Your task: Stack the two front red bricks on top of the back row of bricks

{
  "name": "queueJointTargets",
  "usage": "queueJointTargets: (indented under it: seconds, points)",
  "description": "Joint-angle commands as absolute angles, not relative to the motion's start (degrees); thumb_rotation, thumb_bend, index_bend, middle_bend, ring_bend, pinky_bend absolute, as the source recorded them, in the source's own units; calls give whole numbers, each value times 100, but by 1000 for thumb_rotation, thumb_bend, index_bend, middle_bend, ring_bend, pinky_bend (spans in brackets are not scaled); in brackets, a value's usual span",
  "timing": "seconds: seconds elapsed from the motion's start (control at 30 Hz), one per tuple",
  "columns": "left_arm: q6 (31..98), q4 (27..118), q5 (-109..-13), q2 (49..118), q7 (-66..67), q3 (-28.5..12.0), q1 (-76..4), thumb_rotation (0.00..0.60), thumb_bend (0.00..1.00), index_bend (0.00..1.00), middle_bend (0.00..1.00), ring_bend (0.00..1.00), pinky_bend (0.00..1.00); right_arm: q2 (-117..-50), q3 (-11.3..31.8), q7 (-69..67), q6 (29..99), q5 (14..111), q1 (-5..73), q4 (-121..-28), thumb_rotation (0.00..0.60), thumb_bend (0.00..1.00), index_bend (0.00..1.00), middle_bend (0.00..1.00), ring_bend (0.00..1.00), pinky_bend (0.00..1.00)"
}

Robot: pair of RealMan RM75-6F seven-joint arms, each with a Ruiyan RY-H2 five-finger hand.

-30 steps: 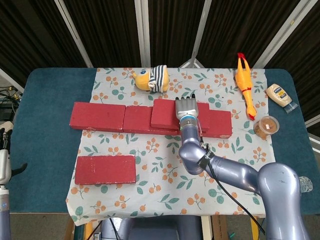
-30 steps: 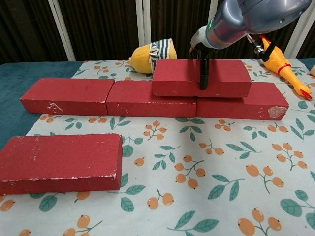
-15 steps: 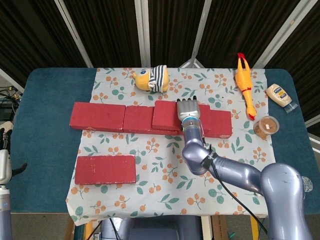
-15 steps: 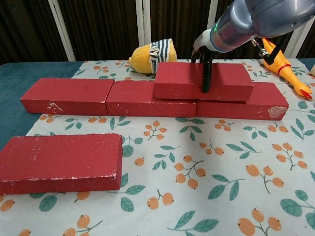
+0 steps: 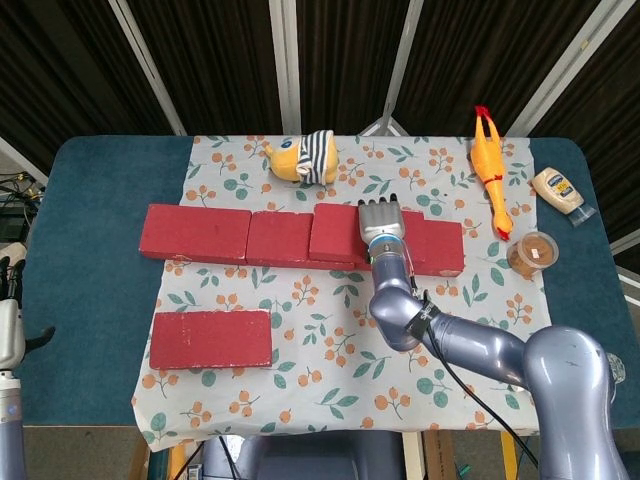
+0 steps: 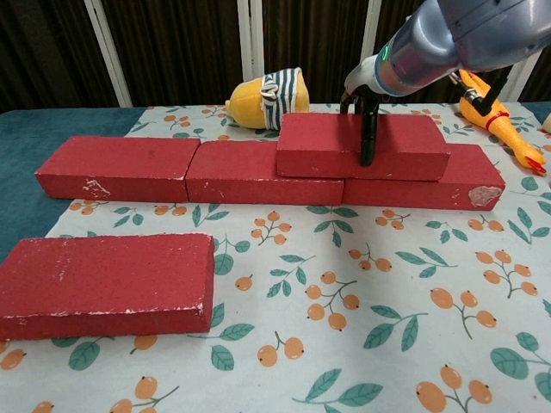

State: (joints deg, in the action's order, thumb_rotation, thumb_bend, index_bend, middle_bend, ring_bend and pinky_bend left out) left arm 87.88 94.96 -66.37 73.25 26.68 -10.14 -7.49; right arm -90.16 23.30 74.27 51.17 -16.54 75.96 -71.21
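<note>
Three red bricks form the back row [image 5: 195, 232] [image 6: 116, 166] across the patterned cloth. A fourth red brick, the stacked brick [image 5: 338, 229] [image 6: 323, 144], lies on top of the row over its middle and right bricks. My right hand [image 5: 381, 222] [image 6: 365, 120] grips this stacked brick from above, fingers over its top and a dark thumb down its front face. One front red brick [image 5: 211, 339] [image 6: 105, 284] lies alone near the cloth's front left. My left hand [image 5: 8, 320] hangs at the far left edge, off the table; its fingers are hard to make out.
A striped yellow plush toy [image 5: 300, 157] [image 6: 265, 96] sits behind the row. A rubber chicken [image 5: 490, 170] [image 6: 492, 112], a mayonnaise bottle [image 5: 557, 189] and a small cup of brown powder [image 5: 531, 254] lie at the right.
My right hand has slid the stacked brick a little to the right along the top of the back row. The front brick and left hand have stayed put.
</note>
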Motion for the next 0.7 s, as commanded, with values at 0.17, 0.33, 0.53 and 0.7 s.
queueJointTargets:
  seconds: [0.17,0.33,0.53,0.7]
  points:
    - [8784,9490,-6620,7336,2687,-1015,-758,600,0,60,11,0,75,-8949,2301,7435,5059,-1758,7630,-7182,600,104,218,190,53,0]
    - [8770,9476,-6580,7338,2689,-1028,-765,600,0,60,11,0,75,-8928,2271,7461,5020,-1867,7669,-7158,600,103,190,162,33,0]
    - [8799,9483,-6585,7338,2694,-1027,-761,600,0,63,11,0,75,-8961,2224,7459,4967,-1892,7713,-7034,600,103,190,162,31,0]
    - [8818,9481,-6582,7345,2704,-1030,-759,600,0,63,10,0,75,-8981,2202,7444,4927,-1884,7731,-6970,600,104,190,162,30,0]
